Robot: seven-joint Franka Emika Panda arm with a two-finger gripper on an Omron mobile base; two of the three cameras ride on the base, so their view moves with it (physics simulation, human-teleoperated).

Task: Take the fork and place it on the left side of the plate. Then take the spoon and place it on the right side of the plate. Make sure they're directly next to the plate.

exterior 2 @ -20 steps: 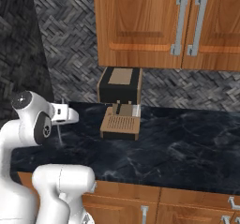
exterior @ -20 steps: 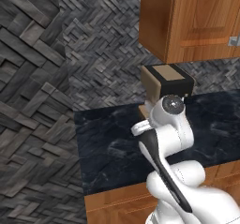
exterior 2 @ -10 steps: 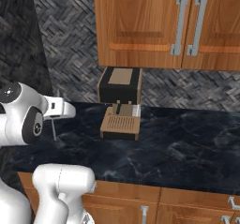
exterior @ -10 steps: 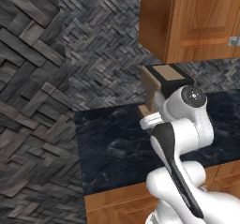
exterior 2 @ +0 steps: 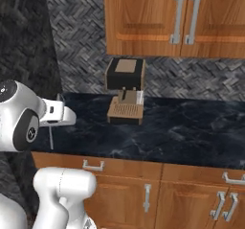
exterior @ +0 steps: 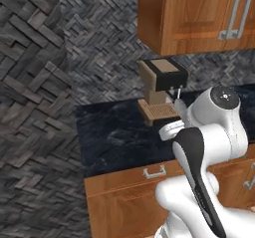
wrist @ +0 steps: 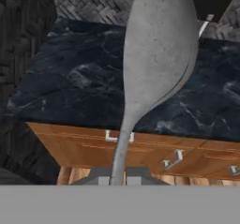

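Clamped by its thin handle, the slim silvery-white round-bowled spoon (wrist: 157, 54) stands out from the closed gripper (wrist: 118, 181) toward twelve o'clock, carried clear over the dark marbled bench (wrist: 70, 82) for transport.

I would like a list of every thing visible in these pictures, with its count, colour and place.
spoon: one, grey, held in the jaws, bowl away from the hand, above the counter
coffee machine: one, black and tan, at the back of the counter
counter: one, black marble
upper cabinets: brown wood, silver handles, above the counter
lower cabinets: brown wood, under the counter
gripper: one, white, jaws shut on the spoon
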